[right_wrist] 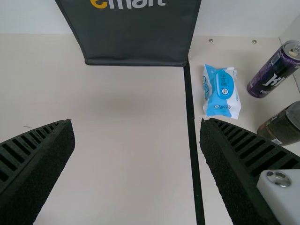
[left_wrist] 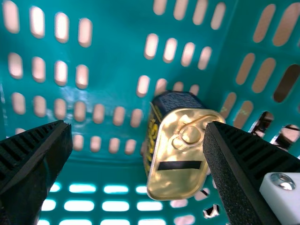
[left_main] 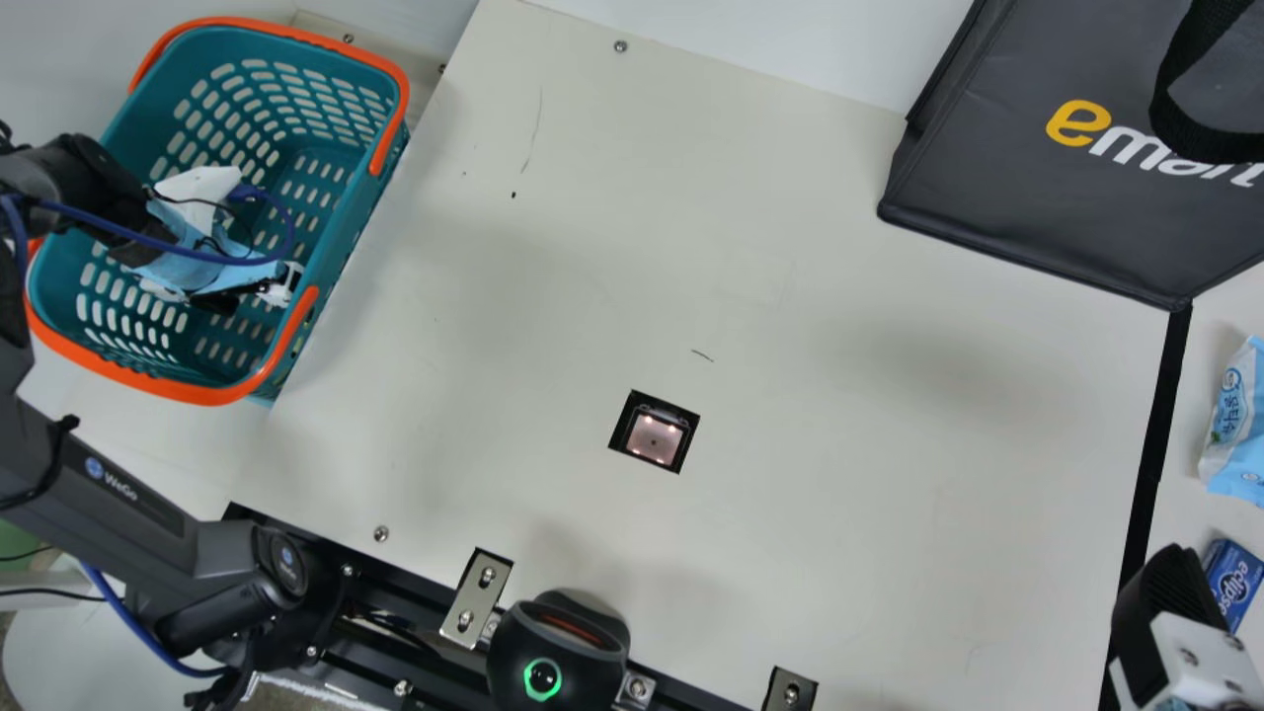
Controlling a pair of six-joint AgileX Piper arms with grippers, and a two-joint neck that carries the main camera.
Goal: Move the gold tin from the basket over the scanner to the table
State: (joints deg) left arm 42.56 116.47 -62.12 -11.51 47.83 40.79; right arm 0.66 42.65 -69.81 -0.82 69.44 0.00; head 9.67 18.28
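Inside the teal basket at the main view's left is my left gripper, reaching down within its walls. The left wrist view has the gold tin against the basket's slotted wall, between the two fingers of the open left gripper and nearer one of them. My right gripper is at the lower right of the main view; in the right wrist view the same right gripper stands open with nothing between its fingers. The scanner window lies in the table.
A black shopping bag stands at the back right. Beyond a black strip are a wipes pack and a blue box. The right wrist view has a purple can and a dark jar. A round black device sits at the front edge.
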